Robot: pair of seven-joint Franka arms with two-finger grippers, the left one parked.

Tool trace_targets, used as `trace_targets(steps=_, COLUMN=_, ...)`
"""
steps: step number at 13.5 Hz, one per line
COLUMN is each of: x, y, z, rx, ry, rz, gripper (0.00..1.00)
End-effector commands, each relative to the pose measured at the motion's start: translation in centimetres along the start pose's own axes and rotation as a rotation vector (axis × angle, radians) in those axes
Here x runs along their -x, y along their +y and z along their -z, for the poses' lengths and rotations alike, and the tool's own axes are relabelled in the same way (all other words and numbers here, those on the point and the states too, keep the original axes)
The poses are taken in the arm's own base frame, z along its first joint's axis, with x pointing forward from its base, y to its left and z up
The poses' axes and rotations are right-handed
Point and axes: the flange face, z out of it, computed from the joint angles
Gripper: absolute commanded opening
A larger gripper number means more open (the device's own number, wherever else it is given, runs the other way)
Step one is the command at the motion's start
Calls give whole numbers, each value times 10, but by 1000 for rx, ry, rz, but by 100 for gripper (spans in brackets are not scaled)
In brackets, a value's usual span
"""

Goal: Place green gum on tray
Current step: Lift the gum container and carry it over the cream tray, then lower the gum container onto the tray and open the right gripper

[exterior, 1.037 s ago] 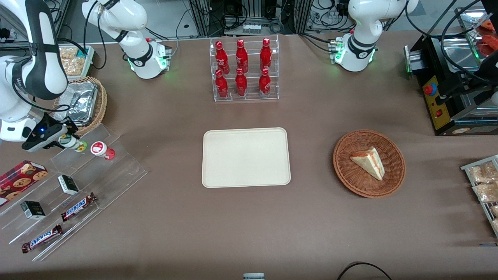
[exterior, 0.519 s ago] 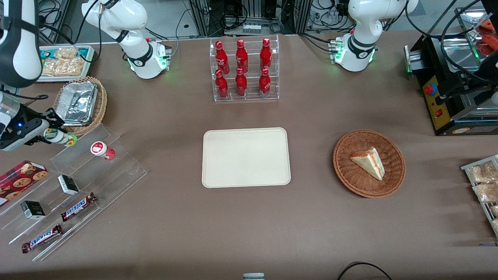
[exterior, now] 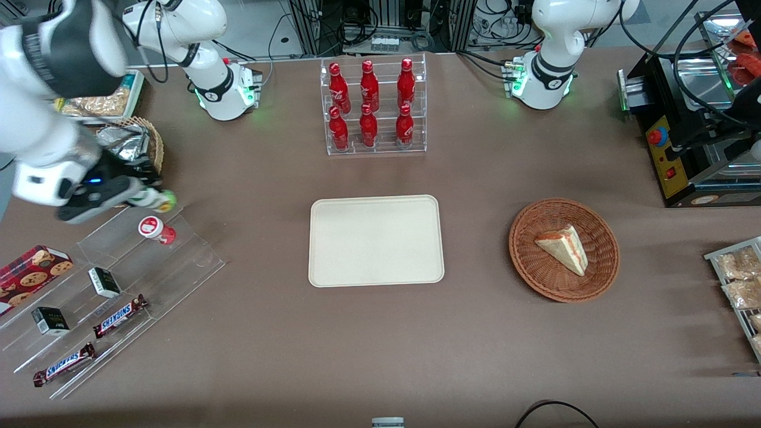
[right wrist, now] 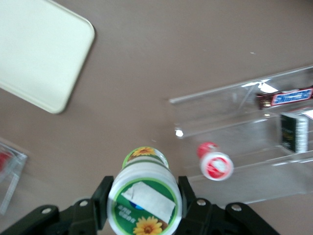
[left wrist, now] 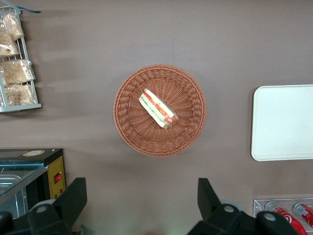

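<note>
Gripping small green gum bottle (exterior: 159,201) (right wrist: 145,197), black pincer (exterior: 144,193) (right wrist: 144,201) clamped. Hovering above clear stepped shelf (exterior: 128,260), well apart from cream rectangular tray (exterior: 376,241) (right wrist: 41,52).

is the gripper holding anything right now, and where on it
Yes: the gripper is shut on the green gum, its fingers clamping the sides of the bottle near the white lid, held in the air above the clear acrylic stand.

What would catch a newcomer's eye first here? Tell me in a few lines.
The gripper, shut on the green gum, hangs above the clear acrylic step shelf at the working arm's end of the table, over the red-lidded container there. Next comes the bare cream tray at the table's middle, with a rack of red soda bottles farther from the camera.
</note>
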Motion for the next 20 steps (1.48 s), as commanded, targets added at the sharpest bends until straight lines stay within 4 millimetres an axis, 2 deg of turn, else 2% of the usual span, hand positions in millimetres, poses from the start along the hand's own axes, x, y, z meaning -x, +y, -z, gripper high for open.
trace_targets(steps=1, x=-31, y=-72, z=12, rx=0, ry=5, rz=-88, gripper=0)
trace_targets(steps=3, x=-53, y=-135, z=12, rx=8, ry=11, rz=-140, gripper=0)
trace_targets(steps=5, x=-76, y=-189, z=-6, rx=15, ry=2, rz=-233, gripper=0)
trace_targets(steps=7, x=-99, y=-239, z=-33, rx=34, ry=-16, rz=-293, gripper=0)
trace_targets(steps=10, x=-125, y=-296, z=-80, rx=32, ry=27, rz=-375, gripper=0)
trace_targets(steps=13, x=-144, y=-325, z=-140, rx=34, ry=40, rz=-409, gripper=0)
trace_targets(steps=16, x=-160, y=-335, z=-192, rx=23, ry=66, rz=-435, gripper=0)
trace_targets(steps=17, x=-160, y=-350, z=-209, rx=25, ry=70, rz=-437, gripper=0)
trace_targets(steps=19, x=-159, y=-372, z=-233, rx=25, ry=80, rz=-431, gripper=0)
trace_targets(steps=20, x=-160, y=-375, z=-240, rx=15, ry=89, rz=-439, gripper=0)
